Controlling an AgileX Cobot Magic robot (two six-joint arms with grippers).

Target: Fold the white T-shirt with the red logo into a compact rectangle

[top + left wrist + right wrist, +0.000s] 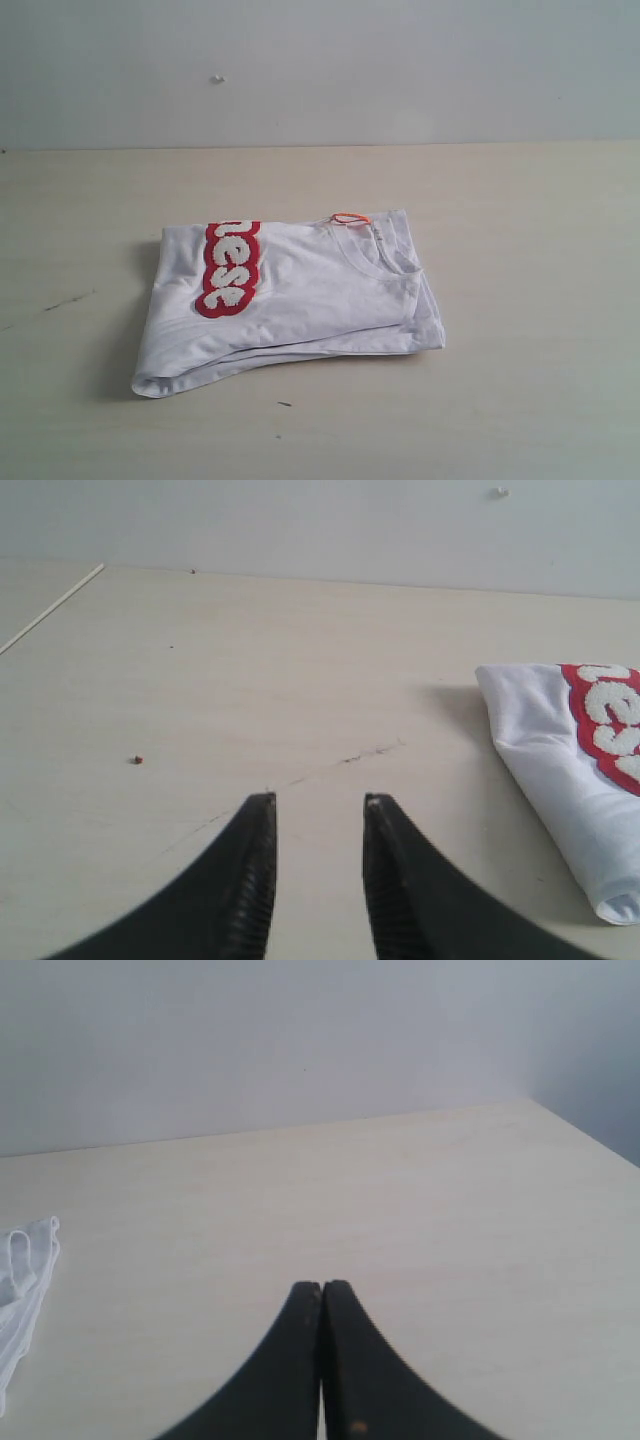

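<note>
Big white cotton T-shirt (310, 300) folded into a thick block, flat in the middle of the pale wooden table (530, 380). On top, near its left end, red strip logo (230, 268) with fuzzy white letters. Small orange tag (350, 217) at the far edge. Black left gripper (320, 802) with fingers apart, holding nothing, over bare table beside the shirt. Black right gripper (322, 1285) with fingers pressed together, nothing between them.
</note>
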